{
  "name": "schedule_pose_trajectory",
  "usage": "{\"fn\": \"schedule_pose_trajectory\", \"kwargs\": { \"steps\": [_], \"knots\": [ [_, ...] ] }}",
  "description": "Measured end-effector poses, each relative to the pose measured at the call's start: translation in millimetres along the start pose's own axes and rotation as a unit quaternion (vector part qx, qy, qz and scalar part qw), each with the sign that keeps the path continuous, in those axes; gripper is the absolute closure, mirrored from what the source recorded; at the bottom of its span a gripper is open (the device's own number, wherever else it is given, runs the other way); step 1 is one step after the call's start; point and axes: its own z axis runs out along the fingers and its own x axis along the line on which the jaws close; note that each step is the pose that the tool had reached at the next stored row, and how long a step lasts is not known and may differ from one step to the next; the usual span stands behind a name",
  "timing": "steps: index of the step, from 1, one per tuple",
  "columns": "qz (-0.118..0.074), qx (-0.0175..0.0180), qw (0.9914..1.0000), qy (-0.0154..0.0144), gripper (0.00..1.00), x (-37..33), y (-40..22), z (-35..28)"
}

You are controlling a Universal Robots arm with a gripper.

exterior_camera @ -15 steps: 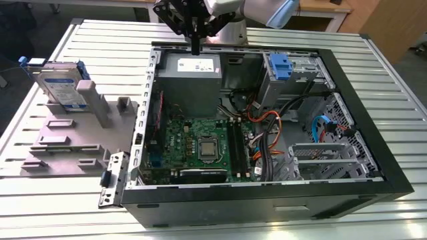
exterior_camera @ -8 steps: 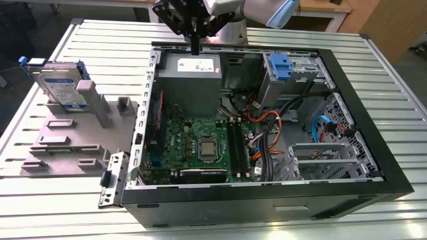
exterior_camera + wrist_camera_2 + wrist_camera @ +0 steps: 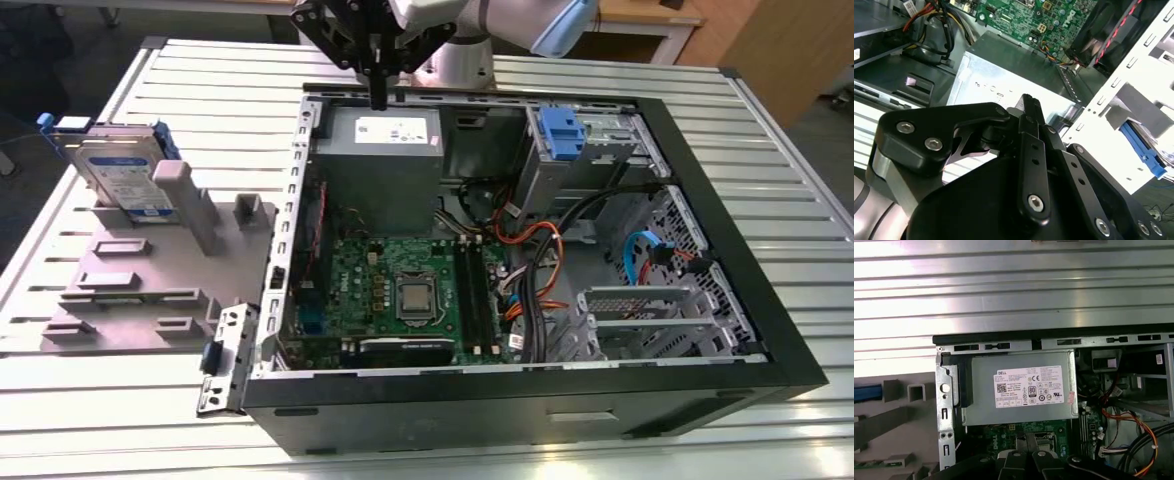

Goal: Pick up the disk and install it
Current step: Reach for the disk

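The pincer (image 3: pixel 380 98) hangs over the back edge of the open computer case (image 3: pixel 534 410), just above the power supply (image 3: pixel 380 150), with its fingers pressed together and nothing between them. The disk (image 3: pixel 124 180) stands on edge, leaning slightly, in the grey holder (image 3: pixel 134 290) on the worktop (image 3: pixel 747 110). It sits at the exterior view's left of the case, well apart from the pincer.

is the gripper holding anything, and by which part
Nothing: the gripper hangs empty over the power supply; the disk sits in the grey holder.
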Motion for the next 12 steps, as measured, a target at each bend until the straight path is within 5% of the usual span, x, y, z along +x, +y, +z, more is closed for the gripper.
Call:
{"fn": "schedule_pose_trajectory", "kwargs": {
  "steps": [12],
  "knots": [
    [0.000,0.0000,1.00000,0.0000,0.89,11.7,-0.9,0.1]
  ]
}}
